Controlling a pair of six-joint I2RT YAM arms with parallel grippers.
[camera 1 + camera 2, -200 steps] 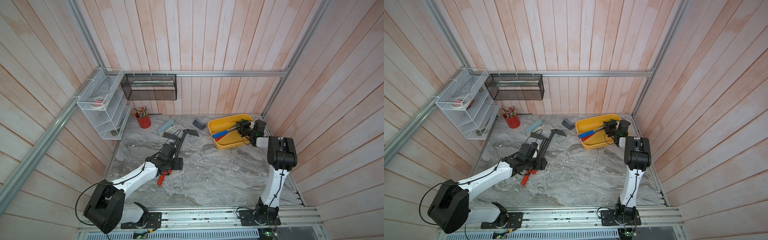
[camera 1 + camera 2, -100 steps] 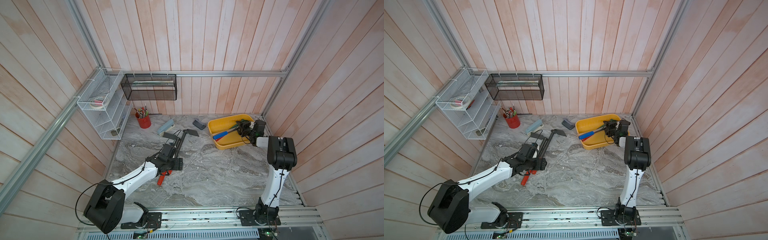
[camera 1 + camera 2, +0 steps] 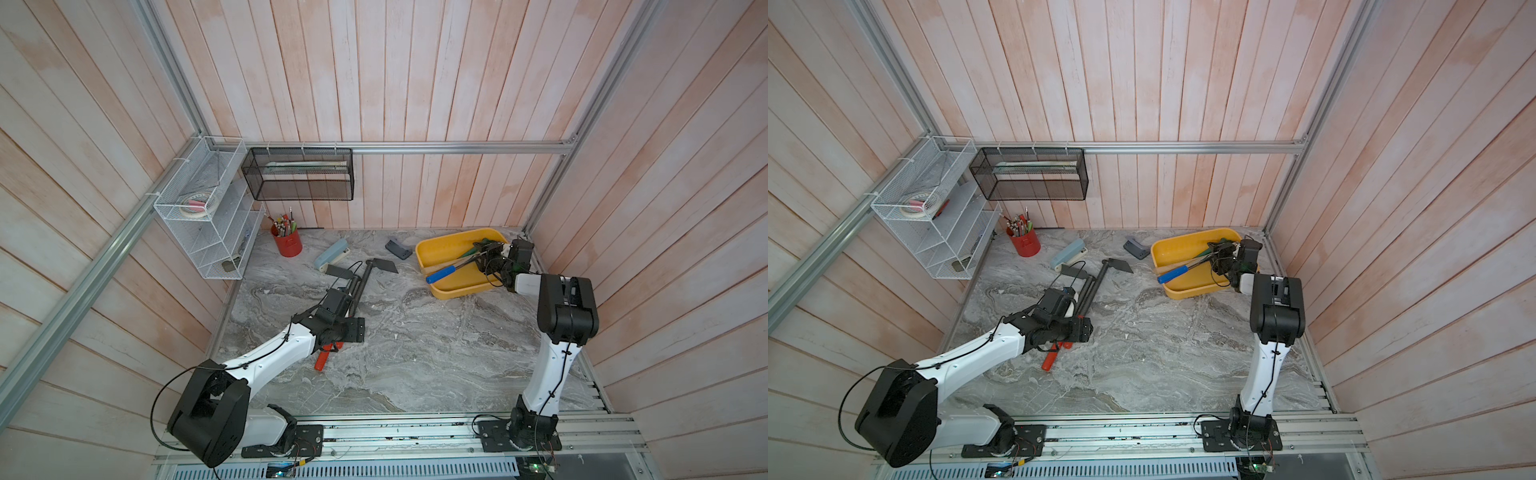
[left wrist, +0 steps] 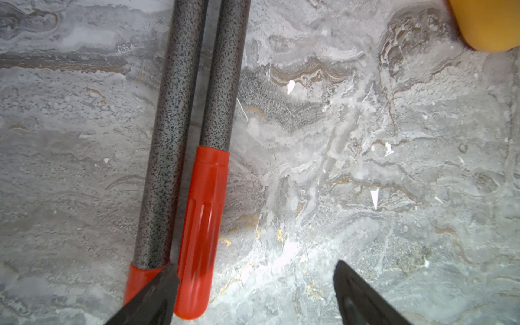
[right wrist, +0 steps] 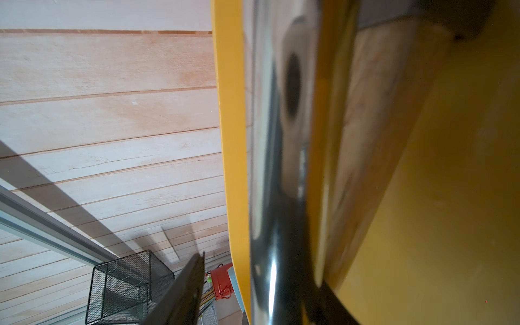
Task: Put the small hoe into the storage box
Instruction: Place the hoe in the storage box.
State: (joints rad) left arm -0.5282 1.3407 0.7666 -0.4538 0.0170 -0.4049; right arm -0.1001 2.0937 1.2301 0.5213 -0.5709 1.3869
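On the marble table point(image 3: 415, 353), the storage box point(image 3: 446, 251) sits at the 2 o'clock corner. Two red-gripped long tools point(image 4: 174, 126) lie at 8 o'clock from the box. The small hoe point(image 3: 444, 273) lies inside the box, blue grip toward 8 o'clock, metal end at the right gripper point(image 3: 484, 259), which is down in the box. Whether it grips cannot be determined. The left gripper point(image 4: 254, 275), jaws wide and empty, hovers over the red grips.

yellow storage box point(image 3: 445, 250), grey-veined marble table point(image 3: 415, 353)
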